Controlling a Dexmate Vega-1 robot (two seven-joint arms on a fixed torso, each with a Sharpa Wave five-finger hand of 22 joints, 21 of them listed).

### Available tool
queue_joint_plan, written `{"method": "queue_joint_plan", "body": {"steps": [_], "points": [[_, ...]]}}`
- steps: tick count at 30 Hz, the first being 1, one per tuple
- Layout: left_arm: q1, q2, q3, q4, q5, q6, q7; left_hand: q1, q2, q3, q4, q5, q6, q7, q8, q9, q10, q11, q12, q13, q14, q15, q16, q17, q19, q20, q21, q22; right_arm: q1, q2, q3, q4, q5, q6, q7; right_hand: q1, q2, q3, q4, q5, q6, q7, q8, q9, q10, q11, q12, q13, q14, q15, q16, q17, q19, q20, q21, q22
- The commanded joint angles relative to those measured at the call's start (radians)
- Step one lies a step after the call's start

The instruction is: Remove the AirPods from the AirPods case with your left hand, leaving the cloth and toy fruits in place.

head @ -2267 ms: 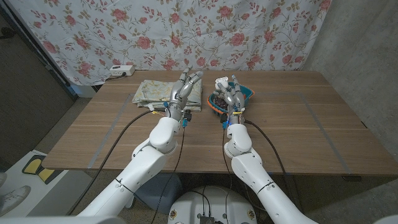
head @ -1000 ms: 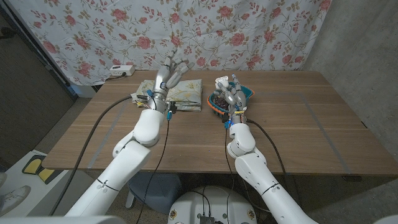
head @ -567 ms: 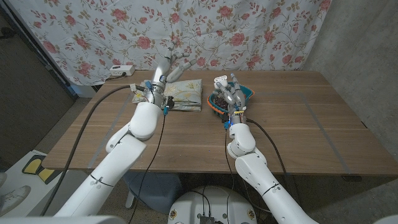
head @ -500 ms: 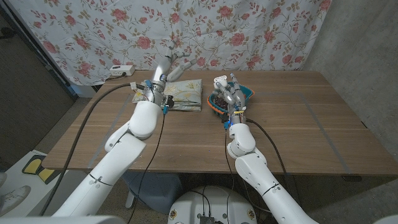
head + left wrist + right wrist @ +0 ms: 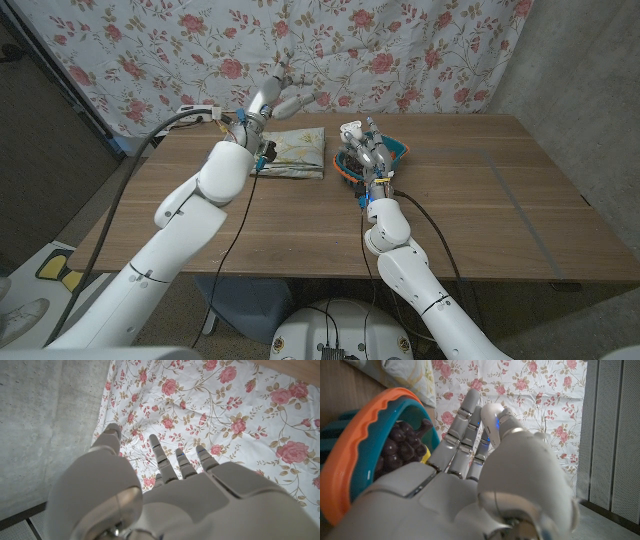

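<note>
Left hand [image 5: 275, 97] now raised, fingers apart; right hand [image 5: 362, 143] beside one bowl [image 5: 400, 150], fingers unclear

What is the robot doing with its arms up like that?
The left hand is lifted high over the far edge of the table, near the flowery curtain, fingers apart and holding nothing that can be seen. The right hand sits by a bowl with toy grapes in it. A folded cloth lies on the table between the arms. No AirPods case can be made out.
</note>
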Motion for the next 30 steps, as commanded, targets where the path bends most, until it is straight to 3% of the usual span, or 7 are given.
{"method": "queue_joint_plan", "body": {"steps": [1,7,14,20,23,25,30], "points": [[-0.054,0.055,0.018,-0.071,0.070,0.165,-0.100,0.004,-0.005,0.009,0.004,0.010,-0.059,0.005,0.001,0.001,0.032,-0.001,0.007,0.007,0.008,0.001,-0.002,0.003,-0.001,0.008,0.000,0.003,-0.008,0.006,0.005,-0.004,0.033,-0.005,0.029,0.011,0.001,-0.002,0.001,0.006,-0.001,0.010,0.000,0.006,0.092,-0.089,0.007,0.002,0.032,-0.172,0.004,0.006,-0.007,-0.104,0.009,0.001],[-0.078,0.074,0.025,-0.083,0.085,0.202,-0.132,0.002,-0.008,0.013,0.008,0.017,-0.074,0.008,0.007,0.001,0.070,-0.011,0.020,0.012,0.020,-0.004,0.000,0.003,-0.001,0.008,0.001,0.003,-0.005,0.002,0.005,-0.012,0.029,-0.024,0.031,0.012,0.001,-0.004,0.001,0.007,-0.007,0.010,-0.002,0.006,0.093,-0.088,0.007,0.002,0.034,-0.172,0.003,0.007,-0.009,-0.103,0.014,0.001],[-0.124,0.113,0.053,-0.092,0.116,0.234,-0.180,-0.001,-0.013,0.016,0.010,0.022,-0.088,0.008,0.008,0.001,0.075,0.003,0.020,0.016,0.027,-0.006,0.001,0.003,-0.002,0.006,0.002,0.003,-0.001,0.006,0.004,-0.007,0.029,-0.025,0.036,0.014,0.001,-0.006,0.002,0.007,-0.008,0.008,-0.002,0.006,0.092,-0.091,0.006,0.002,0.035,-0.172,0.002,0.008,-0.012,-0.103,0.018,0.001],[-0.163,0.179,0.084,-0.089,0.190,0.214,-0.228,-0.006,-0.018,0.016,0.012,0.024,-0.094,0.009,0.011,0.001,0.064,-0.002,0.014,0.020,0.018,-0.006,-0.004,0.003,-0.006,0.008,0.001,0.003,-0.001,0.009,0.007,-0.007,0.029,-0.028,0.035,0.015,0.001,-0.007,0.002,0.008,-0.008,0.006,-0.002,0.006,0.095,-0.091,0.008,0.002,0.035,-0.172,0.000,0.008,-0.015,-0.103,0.022,0.001],[-0.169,0.162,0.061,-0.088,0.151,0.215,-0.271,-0.006,-0.020,0.016,0.012,0.024,-0.098,0.007,0.011,0.001,0.057,-0.005,0.011,0.021,0.014,-0.007,-0.007,0.002,-0.008,0.010,0.000,0.003,-0.001,0.010,0.009,-0.006,0.033,-0.027,0.037,0.015,0.001,-0.008,0.003,0.008,-0.009,0.007,-0.001,0.006,0.092,-0.091,0.007,0.003,0.036,-0.172,0.000,0.008,-0.016,-0.103,0.023,0.001],[-0.146,0.147,0.049,-0.083,0.159,0.175,-0.231,-0.003,-0.020,0.017,0.010,0.024,-0.099,0.008,0.012,0.001,0.053,-0.008,0.009,0.023,0.005,-0.008,-0.011,0.002,-0.009,0.008,0.000,0.003,0.000,0.013,0.011,-0.003,0.036,-0.026,0.038,0.015,0.001,-0.008,0.003,0.008,-0.009,0.008,-0.001,0.006,0.092,-0.089,0.008,0.004,0.036,-0.172,-0.001,0.009,-0.017,-0.103,0.024,0.001],[-0.187,0.183,0.058,-0.101,0.200,0.218,-0.304,-0.002,-0.022,0.017,0.011,0.022,-0.095,0.008,0.016,0.001,0.052,-0.008,0.008,0.025,-0.003,-0.013,-0.013,0.002,-0.009,0.008,0.001,0.003,0.001,0.015,0.012,0.002,0.038,-0.020,0.043,0.016,0.001,-0.010,0.003,0.009,-0.011,0.008,-0.002,0.006,0.089,-0.091,0.007,0.005,0.036,-0.172,-0.002,0.009,-0.019,-0.103,0.028,0.001]]}}
